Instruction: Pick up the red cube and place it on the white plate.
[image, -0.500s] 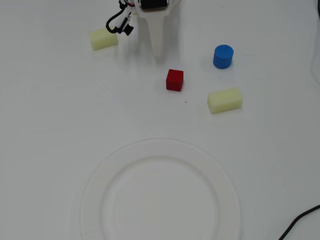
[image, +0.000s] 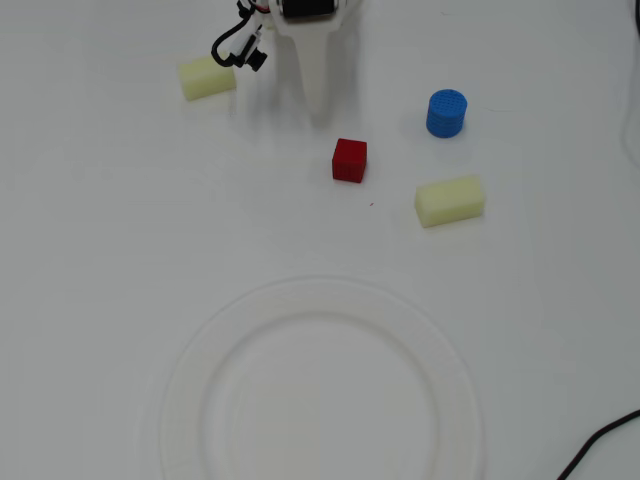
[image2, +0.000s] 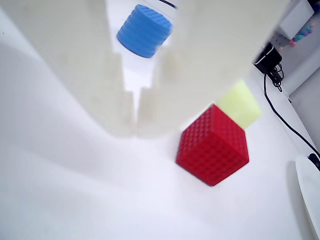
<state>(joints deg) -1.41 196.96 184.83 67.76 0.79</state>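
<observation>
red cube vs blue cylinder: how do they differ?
Colour: the red cube is red; the blue cylinder is blue.
Shape: the cube is boxy with flat faces; the cylinder is round and stands upright.
Place: in the overhead view the cube lies nearer the white plate, and the cylinder sits up and to its right.
Shared: both are small, of similar size, have a textured surface and rest free on the table.

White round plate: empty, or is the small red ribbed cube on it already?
Empty. The white round plate holds nothing in the overhead view; the red ribbed cube sits on the tabletop beyond its rim.
</observation>
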